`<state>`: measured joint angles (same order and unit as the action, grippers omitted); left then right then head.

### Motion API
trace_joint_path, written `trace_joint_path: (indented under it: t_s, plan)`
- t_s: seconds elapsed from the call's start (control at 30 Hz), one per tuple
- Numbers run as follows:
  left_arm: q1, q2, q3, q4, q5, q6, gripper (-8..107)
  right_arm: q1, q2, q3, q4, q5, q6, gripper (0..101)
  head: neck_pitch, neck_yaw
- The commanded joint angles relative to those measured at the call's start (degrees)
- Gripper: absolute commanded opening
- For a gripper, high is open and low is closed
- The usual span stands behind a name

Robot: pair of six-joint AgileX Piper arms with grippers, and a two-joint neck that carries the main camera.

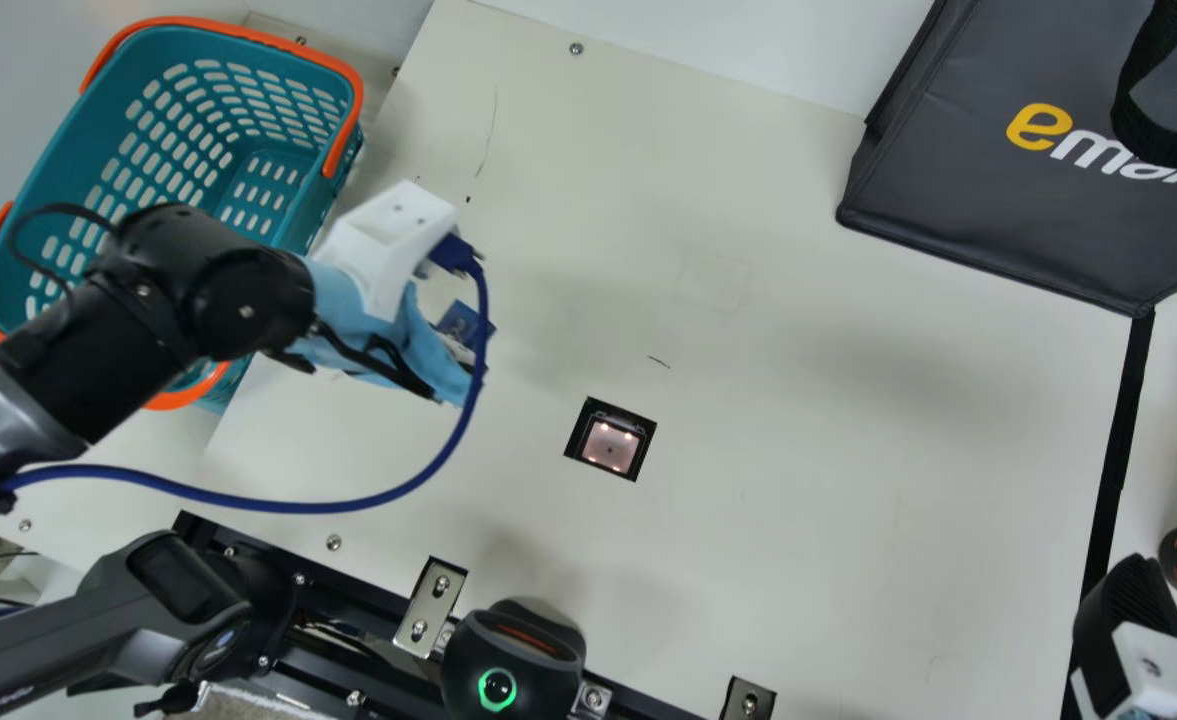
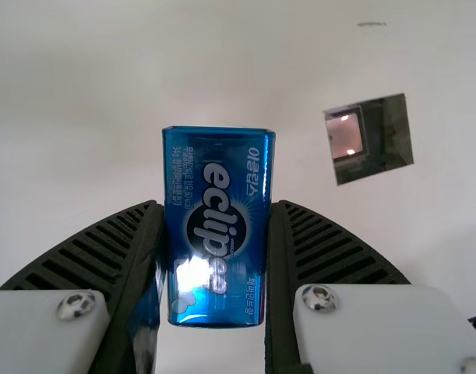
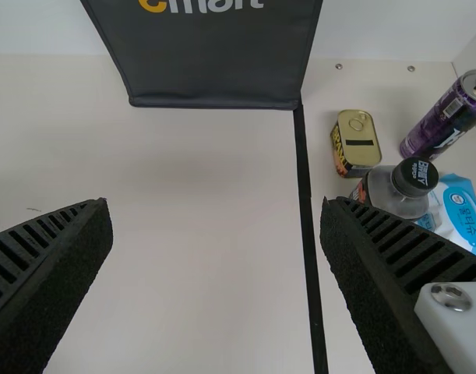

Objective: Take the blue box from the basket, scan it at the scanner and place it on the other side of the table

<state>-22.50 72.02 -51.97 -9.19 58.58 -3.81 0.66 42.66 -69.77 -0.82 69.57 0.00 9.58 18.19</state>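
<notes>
Left gripper [image 1: 428, 345], left of main frame, fingers closed on blue box [image 2: 216, 226] above counter [image 1: 798, 450], long axis along fingers, narrow end pointing past tips, printed broad face toward wrist camera; right gripper [image 1: 1128, 605], lower right, fingers spread apart.

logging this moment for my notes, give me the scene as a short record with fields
blue box: gripped, raised above the table
left gripper: fingers shut on the box
right gripper: fingers wide apart, nothing between them
scanner window: lit, box off to its basket side
basket: teal with orange rim, main view's left
bag: black, main view's upper right
past black strip: squat can, dark-lidded jar, purple can
</notes>
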Motion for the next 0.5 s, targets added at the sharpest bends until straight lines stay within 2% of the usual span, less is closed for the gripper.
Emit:
trace_joint_path:
  t_s: [0.0,0.47]
  plan:
    - [-3.56,0.80,0.35,0.20,-0.79,-3.63,-8,0.00,0.00,0.00,0.00,0.00,0.00,95,-1.66,0.23]
    - [-13.51,6.45,0.79,1.22,-5.57,-16.86,-8,0.00,0.00,0.00,0.00,0.00,0.00,95,-1.66,0.23]
